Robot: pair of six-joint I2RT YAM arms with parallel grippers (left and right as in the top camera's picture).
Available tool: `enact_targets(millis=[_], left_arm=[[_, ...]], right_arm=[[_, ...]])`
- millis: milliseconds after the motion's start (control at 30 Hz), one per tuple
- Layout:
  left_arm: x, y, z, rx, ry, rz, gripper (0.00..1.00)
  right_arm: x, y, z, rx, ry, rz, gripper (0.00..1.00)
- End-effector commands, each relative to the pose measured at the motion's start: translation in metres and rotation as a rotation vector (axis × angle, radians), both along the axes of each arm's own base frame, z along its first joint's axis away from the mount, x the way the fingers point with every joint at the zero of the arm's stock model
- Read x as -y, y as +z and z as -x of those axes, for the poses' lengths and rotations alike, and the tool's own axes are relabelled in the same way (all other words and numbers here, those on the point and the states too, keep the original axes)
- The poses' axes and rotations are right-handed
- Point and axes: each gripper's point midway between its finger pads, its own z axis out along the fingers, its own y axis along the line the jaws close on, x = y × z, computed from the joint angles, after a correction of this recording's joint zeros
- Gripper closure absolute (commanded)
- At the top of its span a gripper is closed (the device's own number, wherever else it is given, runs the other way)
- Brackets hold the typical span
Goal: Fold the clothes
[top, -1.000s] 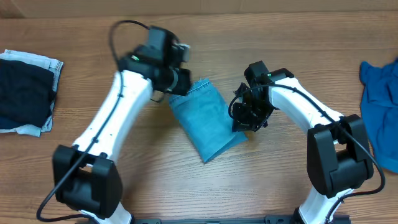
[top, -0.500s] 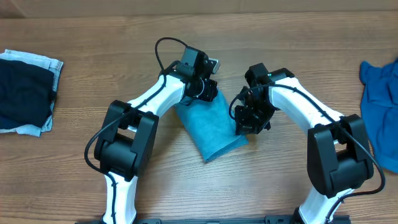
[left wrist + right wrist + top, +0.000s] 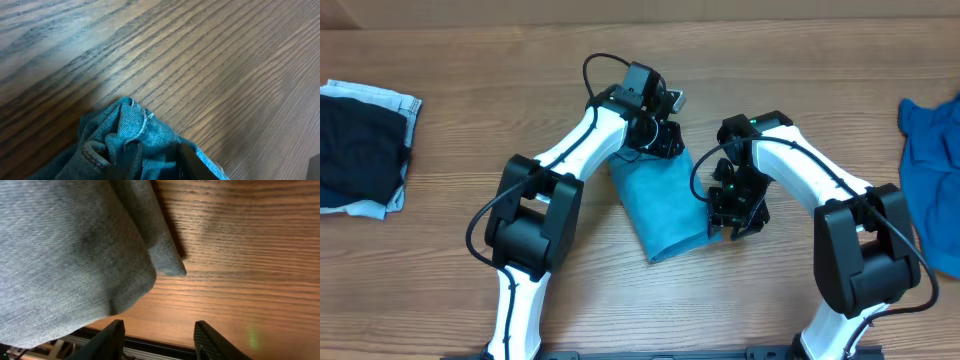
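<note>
A folded teal-blue denim piece lies in the middle of the wooden table. My left gripper is at its far top corner. In the left wrist view the fingers are part open around a bunched fold of this denim. My right gripper is at the piece's right front edge. In the right wrist view its fingers are open and empty over bare wood, with the denim just beside them. A bright blue garment lies at the right edge.
A dark navy piece rests on a light folded garment at the far left. The table's back edge runs along the top of the overhead view.
My left gripper has moved right onto the denim's top corner. My right gripper has moved toward the front along the denim's right edge.
</note>
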Motion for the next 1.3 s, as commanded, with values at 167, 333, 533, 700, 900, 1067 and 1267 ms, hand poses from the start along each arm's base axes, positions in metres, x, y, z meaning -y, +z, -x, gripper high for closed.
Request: enact_targets(millis=[167, 333, 533, 700, 900, 1067, 1267], left_arm=[[-0.012, -0.015, -0.003, -0.017, 0.025, -0.071, 0.74], [-0.012, -0.016, -0.001, -0.024, 0.024, -0.075, 0.74], [-0.012, -0.016, -0.001, -0.026, 0.024, -0.076, 0.74], [-0.013, -0.016, -0.001, -0.026, 0.024, -0.077, 0.74], [-0.013, -0.016, -0.001, -0.026, 0.024, -0.077, 0.74], [-0.013, 0.003, -0.010, 0.000, 0.033, -0.063, 0.75], [-0.020, 0.141, -0.040, 0.217, 0.081, 0.015, 0.69]], right_arm=[[-0.057, 0.064, -0.030, 0.285, 0.060, -0.421, 0.88], [-0.077, 0.106, -0.059, 0.489, 0.007, -0.532, 0.96], [-0.103, 0.068, -0.058, 0.462, -0.126, -0.544, 0.96], [-0.106, 0.011, -0.005, 0.282, -0.212, -0.470, 0.96], [-0.072, -0.010, 0.034, 0.151, -0.202, -0.283, 0.96], [-0.080, 0.011, 0.022, 0.275, -0.063, -0.387, 0.96], [-0.084, 0.067, 0.015, 0.499, 0.051, -0.506, 0.96]])
